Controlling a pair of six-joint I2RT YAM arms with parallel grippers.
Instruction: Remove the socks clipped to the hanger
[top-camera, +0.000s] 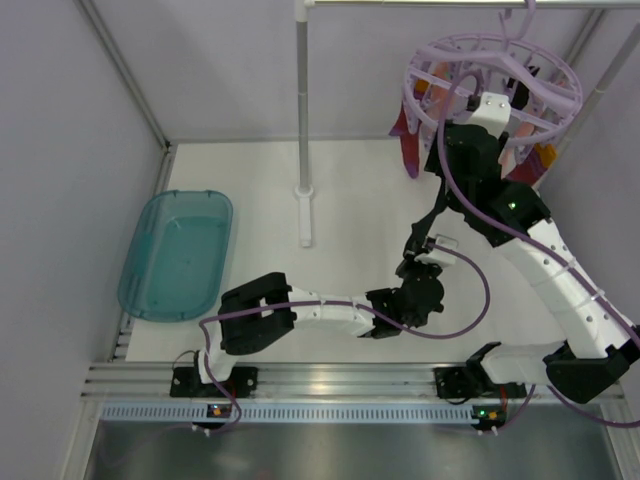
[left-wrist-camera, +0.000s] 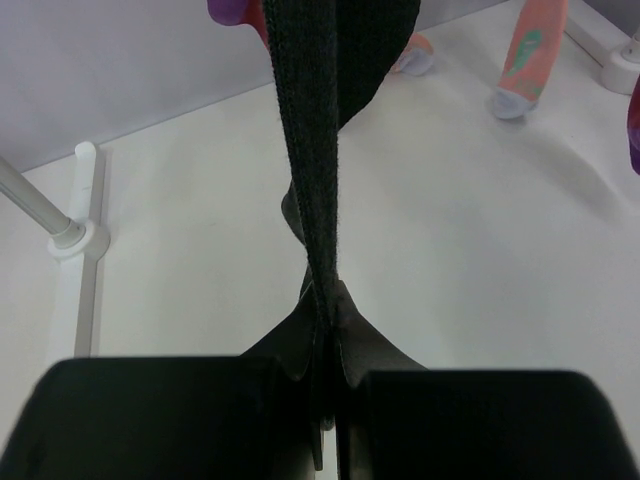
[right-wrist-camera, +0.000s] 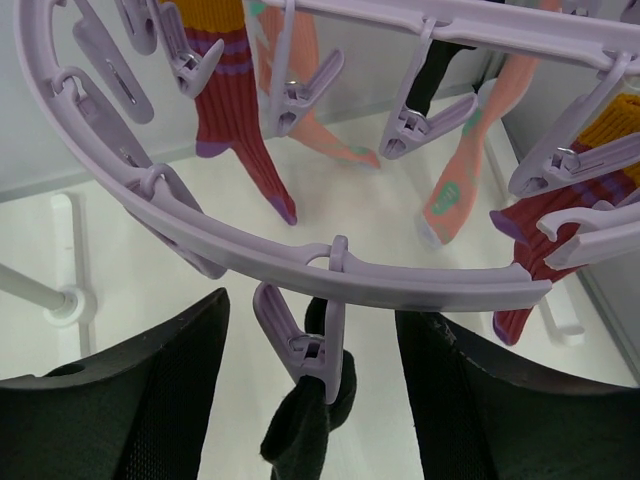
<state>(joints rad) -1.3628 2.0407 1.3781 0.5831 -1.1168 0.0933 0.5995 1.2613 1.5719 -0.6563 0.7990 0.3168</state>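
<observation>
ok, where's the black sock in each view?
Top external: black sock, apparently the thin dark strip right of centre.
Left wrist: black sock, centre, from the top edge down into the left gripper, jaws shut.
Right wrist: black sock, bottom centre, clipped under the hanger rim.
Shared landmark: white pole base.

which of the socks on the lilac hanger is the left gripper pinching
The black fabric sock: it runs straight down into the shut left gripper, pinched between the fingers, while the salmon pink sock behind it hangs free.
</observation>
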